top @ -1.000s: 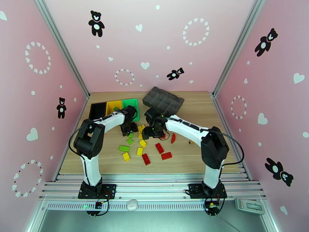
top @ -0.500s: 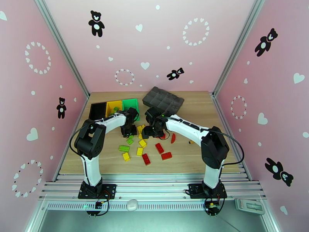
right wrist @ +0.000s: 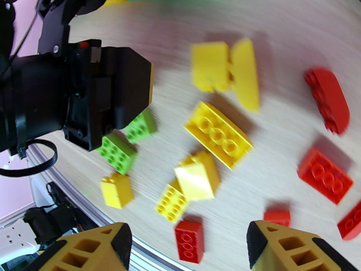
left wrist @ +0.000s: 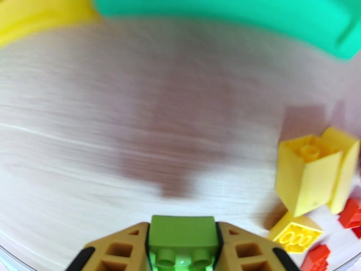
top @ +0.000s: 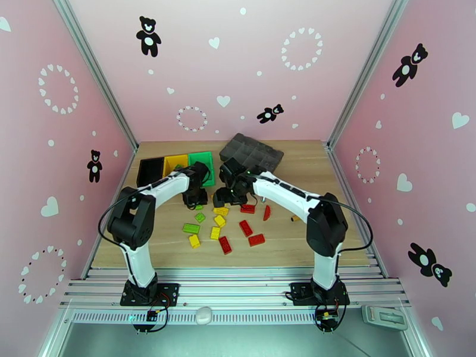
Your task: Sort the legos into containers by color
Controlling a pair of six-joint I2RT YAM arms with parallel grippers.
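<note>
Blur smeared the left wrist view, where the left end effector (left wrist: 182, 244) clamped a green lego (left wrist: 182, 227) that the frame's bottom edge cut off. The green bin (left wrist: 225, 14) and yellow bin (left wrist: 36, 14) lay ahead across the bench (left wrist: 135, 132). The right end effector (right wrist: 189, 249) hung with jaws spread and empty over loose legos (right wrist: 217, 134). Seen from above, the right arm (top: 285, 194) had shifted slightly left since a second earlier. The black bin (top: 150, 169) stood leftmost.
</note>
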